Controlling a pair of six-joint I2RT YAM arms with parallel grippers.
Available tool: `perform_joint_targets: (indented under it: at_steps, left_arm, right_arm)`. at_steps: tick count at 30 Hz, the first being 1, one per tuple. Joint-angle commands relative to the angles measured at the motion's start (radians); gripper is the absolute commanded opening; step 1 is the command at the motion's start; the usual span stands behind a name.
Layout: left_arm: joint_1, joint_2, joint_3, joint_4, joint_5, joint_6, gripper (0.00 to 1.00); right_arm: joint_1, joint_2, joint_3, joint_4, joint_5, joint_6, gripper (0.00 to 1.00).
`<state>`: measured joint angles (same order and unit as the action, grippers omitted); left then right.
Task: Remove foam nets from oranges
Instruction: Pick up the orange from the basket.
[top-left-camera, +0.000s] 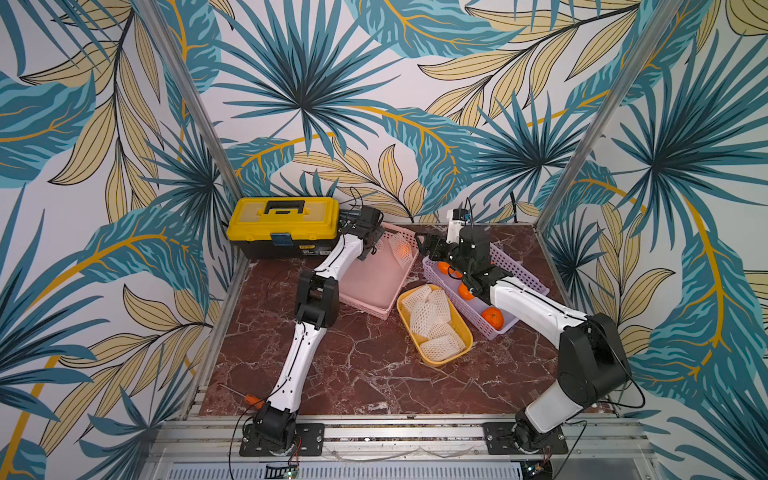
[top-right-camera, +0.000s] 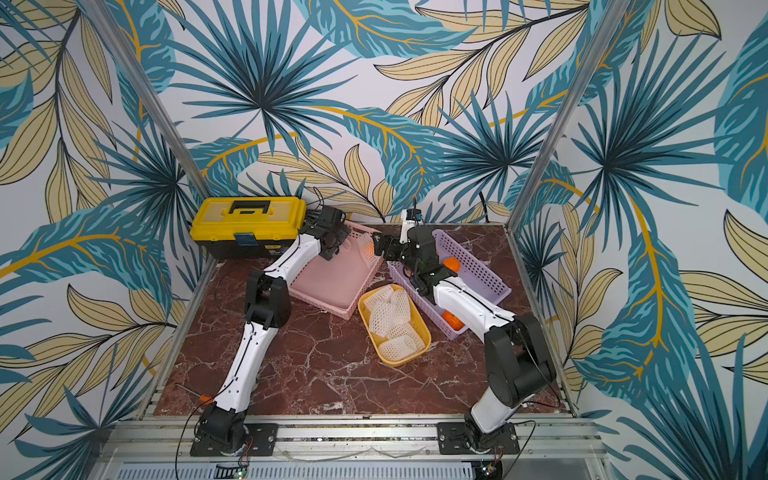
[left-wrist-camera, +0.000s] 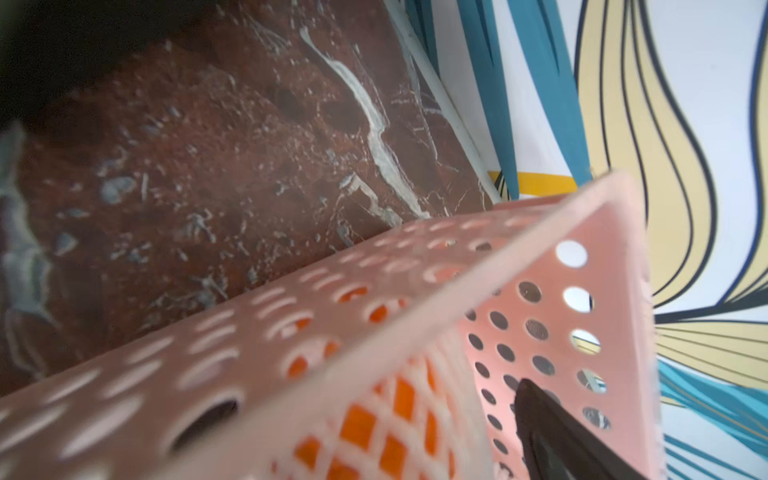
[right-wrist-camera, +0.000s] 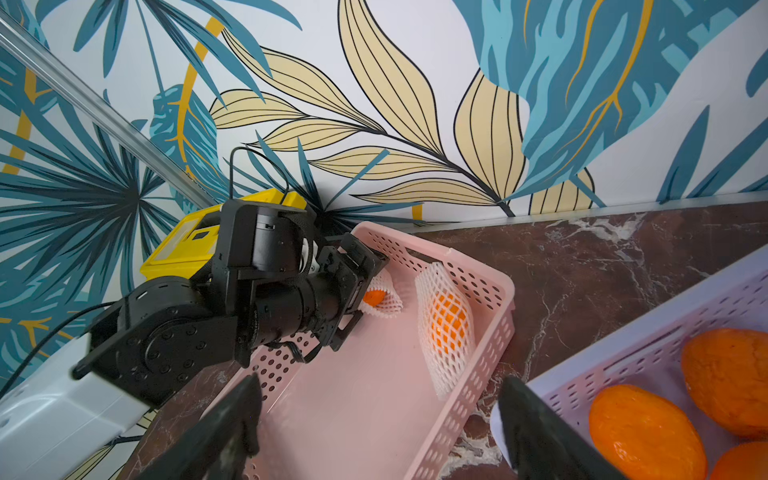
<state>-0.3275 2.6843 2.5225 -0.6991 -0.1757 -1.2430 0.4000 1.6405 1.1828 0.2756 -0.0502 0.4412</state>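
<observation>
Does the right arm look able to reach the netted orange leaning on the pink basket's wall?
Probably yes: the open right gripper faces the netted orange, nothing between; the left gripper is close by, in the pink basket.

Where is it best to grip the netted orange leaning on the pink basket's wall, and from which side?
Probably the foam net's empty near end, past the orange, from the pink basket's open interior: that slack foam sticks out free, while the wall blocks the other side.

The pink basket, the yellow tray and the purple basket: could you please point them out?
pink basket (right-wrist-camera: 492, 349): right wrist view, perforated side wall.
yellow tray (top-left-camera: 468, 332): a top view, rim beside the purple basket.
purple basket (top-left-camera: 519, 268): a top view, far perforated wall.
</observation>
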Motion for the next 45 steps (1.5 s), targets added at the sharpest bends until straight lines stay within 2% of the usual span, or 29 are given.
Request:
perform_joint_targets:
  at_steps: [1, 17, 26, 29, 40, 45]
  left_arm:
    - [0.013, 0.029, 0.022, 0.028, -0.015, 0.021, 0.93]
    - [0.038, 0.034, 0.018, 0.126, 0.039, 0.06, 0.64]
    - [0.035, -0.003, -0.003, 0.135, 0.082, 0.076, 0.53]
    - [0.024, -0.06, -0.064, 0.148, 0.075, 0.09, 0.49]
    - [-0.007, -0.288, -0.31, 0.251, 0.093, 0.148, 0.48]
    - [-0.026, -0.438, -0.457, 0.296, 0.103, 0.174, 0.48]
  right_arm:
    - [-0.001, 0.017, 0.013, -0.011, -0.012, 0.011, 0.9]
    - [0.0, 0.024, 0.013, -0.003, -0.02, 0.013, 0.9]
    - [0.0, 0.025, 0.013, -0.002, -0.018, 0.014, 0.89]
    - [0.0, 0.023, 0.011, 0.0, -0.017, 0.013, 0.89]
    - [-0.001, 0.021, 0.007, 0.002, -0.015, 0.013, 0.89]
    - [0.0, 0.019, 0.007, 0.002, -0.016, 0.012, 0.89]
